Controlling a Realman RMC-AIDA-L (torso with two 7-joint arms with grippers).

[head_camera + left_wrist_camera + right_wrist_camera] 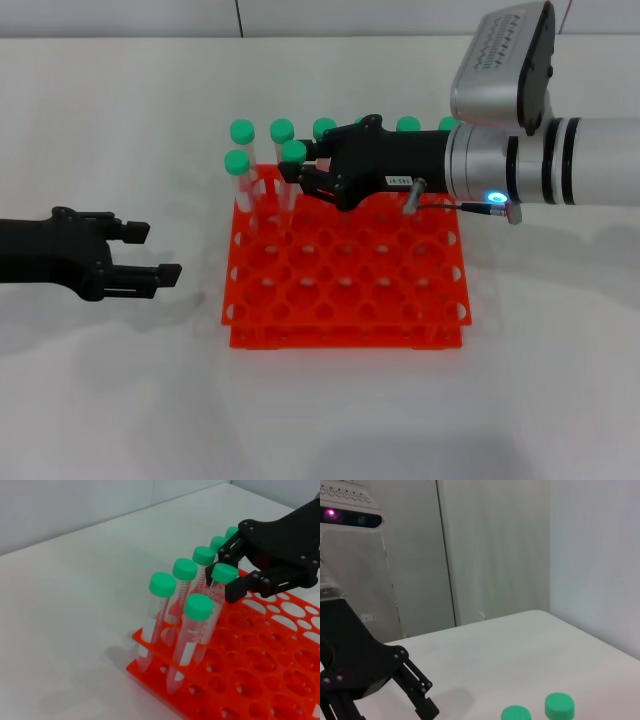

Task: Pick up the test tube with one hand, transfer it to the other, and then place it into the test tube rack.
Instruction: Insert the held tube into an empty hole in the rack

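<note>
The orange-red test tube rack point(345, 335) point(235, 690) lies mid-table. The test tube point(293, 152) point(223, 574), clear with a green cap, stands in a hole near the rack's back left corner. My right gripper point(306, 166) point(231, 572), the one with the white label, reaches in from the right at cap height. Its fingers point(239, 587) sit on either side of the tube just under the cap, shut on it. My left gripper point(158, 251) point(426, 695) hovers left of the rack, open and holding nothing.
Several other green-capped tubes point(240, 132) point(162, 585) stand in the rack's back row and left corner, close around the held one. Two caps point(559, 706) show in the right wrist view. The rack's front rows are unfilled holes. White table surrounds the rack.
</note>
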